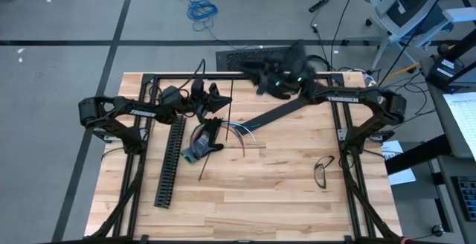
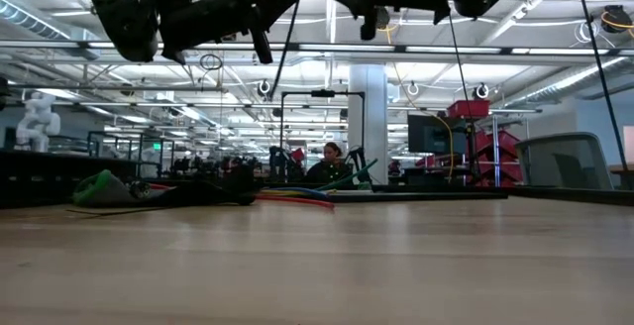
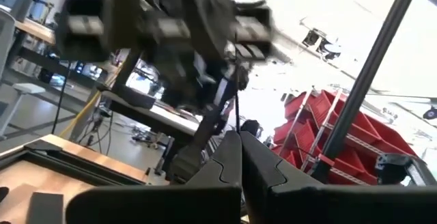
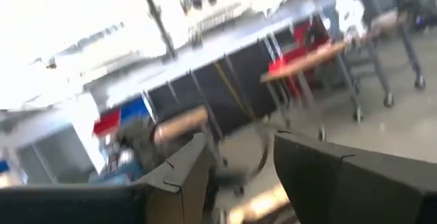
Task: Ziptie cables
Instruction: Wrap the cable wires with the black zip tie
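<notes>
Black zip tie (image 1: 218,136) clamped in left gripper (image 1: 216,99); your right gripper (image 1: 256,73), fingers apart at 12 o'clock, could overshoot cables (image 1: 236,131) and miss.

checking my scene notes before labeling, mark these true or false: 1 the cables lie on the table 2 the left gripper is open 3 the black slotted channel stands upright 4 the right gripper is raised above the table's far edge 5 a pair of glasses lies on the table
1. True: the cables lie on the wooden table, fanning out from a bundle.
2. False: the left gripper is shut, its fingers pressed together around a thin dark strip.
3. False: the black slotted channel lies flat on the table, beside the cables.
4. True: the right gripper hangs in the air over the far edge, holding nothing, jaws apart.
5. True: the glasses lie on the right part of the table.
</notes>
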Robot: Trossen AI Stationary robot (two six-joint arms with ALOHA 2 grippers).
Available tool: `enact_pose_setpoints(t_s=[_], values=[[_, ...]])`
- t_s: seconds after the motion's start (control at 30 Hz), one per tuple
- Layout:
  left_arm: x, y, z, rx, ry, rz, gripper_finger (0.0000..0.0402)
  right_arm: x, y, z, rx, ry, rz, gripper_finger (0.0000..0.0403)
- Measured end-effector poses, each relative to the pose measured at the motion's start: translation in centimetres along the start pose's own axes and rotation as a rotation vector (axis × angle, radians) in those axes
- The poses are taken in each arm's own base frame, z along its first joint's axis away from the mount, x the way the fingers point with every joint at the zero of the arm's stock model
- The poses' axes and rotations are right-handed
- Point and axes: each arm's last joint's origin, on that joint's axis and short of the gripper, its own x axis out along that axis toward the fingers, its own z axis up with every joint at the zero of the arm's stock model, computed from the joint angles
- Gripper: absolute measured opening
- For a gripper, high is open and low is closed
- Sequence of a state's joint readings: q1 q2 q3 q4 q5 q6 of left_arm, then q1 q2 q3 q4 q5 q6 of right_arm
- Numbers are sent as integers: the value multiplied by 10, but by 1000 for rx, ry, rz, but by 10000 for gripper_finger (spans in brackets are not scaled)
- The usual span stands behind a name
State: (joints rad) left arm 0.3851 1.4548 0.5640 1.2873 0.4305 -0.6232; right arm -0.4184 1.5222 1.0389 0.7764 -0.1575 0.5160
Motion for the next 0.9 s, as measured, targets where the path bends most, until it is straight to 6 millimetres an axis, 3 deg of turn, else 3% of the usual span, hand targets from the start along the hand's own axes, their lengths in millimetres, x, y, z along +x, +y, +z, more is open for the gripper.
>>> enact_pose_setpoints(t_s=[0.1,0.23,0.53,0.67,0.9], values=[[-1,1,2,7,-11,-1,0,-8,-4,19,18,-14,25,155],[-4,4,10,37,-58,7,0,-18,9,25,-7,80,31,155],[-8,9,15,120,-35,-31,0,-20,54,-8,-92,219,-37,155],[-1,9,15,200,61,-118,0,-13,56,-16,-74,191,-17,155],[12,14,20,300,118,-62,0,-10,58,-19,-33,167,4,155]])
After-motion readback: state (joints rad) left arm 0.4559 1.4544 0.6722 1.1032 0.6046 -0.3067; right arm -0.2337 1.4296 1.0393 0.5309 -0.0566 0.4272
